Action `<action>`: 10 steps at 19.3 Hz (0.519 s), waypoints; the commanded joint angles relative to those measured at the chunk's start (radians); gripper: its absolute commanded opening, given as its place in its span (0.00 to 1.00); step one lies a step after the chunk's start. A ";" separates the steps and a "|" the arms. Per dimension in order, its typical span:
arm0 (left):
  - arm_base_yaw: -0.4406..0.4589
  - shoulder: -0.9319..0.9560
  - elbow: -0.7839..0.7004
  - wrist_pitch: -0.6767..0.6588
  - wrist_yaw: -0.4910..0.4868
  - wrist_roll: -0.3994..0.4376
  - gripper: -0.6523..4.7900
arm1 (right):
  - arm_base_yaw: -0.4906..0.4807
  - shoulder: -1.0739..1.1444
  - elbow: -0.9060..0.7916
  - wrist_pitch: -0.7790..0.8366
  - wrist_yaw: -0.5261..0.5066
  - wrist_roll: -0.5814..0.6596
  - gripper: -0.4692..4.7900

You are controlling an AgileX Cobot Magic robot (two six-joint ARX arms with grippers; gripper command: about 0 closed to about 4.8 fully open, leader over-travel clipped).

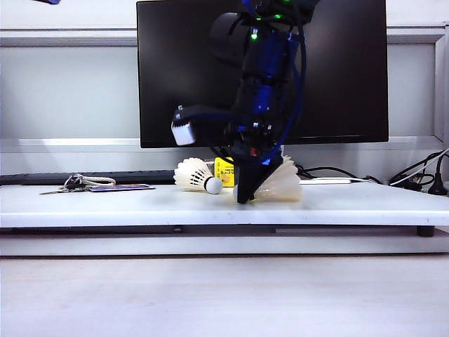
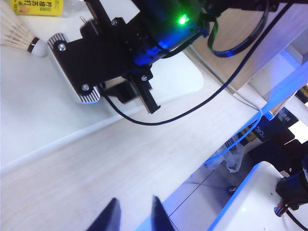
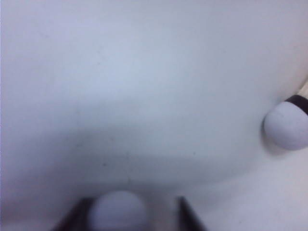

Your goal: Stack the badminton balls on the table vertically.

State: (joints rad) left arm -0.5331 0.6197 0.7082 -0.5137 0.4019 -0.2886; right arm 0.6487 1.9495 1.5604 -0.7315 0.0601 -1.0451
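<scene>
White desktop table (image 1: 105,203) carries both badminton balls (image 1: 195,175). We see the right gripper (image 3: 130,211) lowered onto it, jaws parted, one cork tip (image 3: 118,211) between them; contact we cannot tell. The other ball's tip (image 3: 287,126) lies off to one side of it. The left gripper (image 2: 132,216) hangs over pale wood-grain surface (image 2: 120,163), fingers nearly together, empty. Behind stands a dark monitor (image 1: 175,70); keys (image 1: 74,184) lie well apart.

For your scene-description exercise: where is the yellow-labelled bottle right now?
In the exterior view the yellow-labelled bottle lies on the white table near the middle, behind and between the two shuttlecocks, below the monitor.
</scene>
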 commanded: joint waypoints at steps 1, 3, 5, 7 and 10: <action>0.000 0.000 0.002 0.005 0.006 0.000 0.30 | -0.001 0.005 0.004 0.000 0.010 -0.003 0.37; 0.000 0.000 0.002 0.005 0.006 0.000 0.30 | -0.001 0.005 0.004 0.000 0.014 -0.003 0.37; 0.000 0.000 0.002 0.004 0.006 0.000 0.30 | -0.001 0.005 0.004 0.003 0.017 -0.003 0.37; 0.000 0.000 0.002 0.003 0.005 0.000 0.30 | -0.001 0.005 0.005 0.014 0.034 -0.002 0.36; 0.000 0.000 0.002 0.003 0.003 0.000 0.30 | -0.006 0.005 0.027 0.054 0.046 0.061 0.36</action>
State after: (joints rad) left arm -0.5331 0.6197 0.7082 -0.5167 0.4015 -0.2886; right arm 0.6479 1.9575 1.5620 -0.7013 0.1059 -1.0286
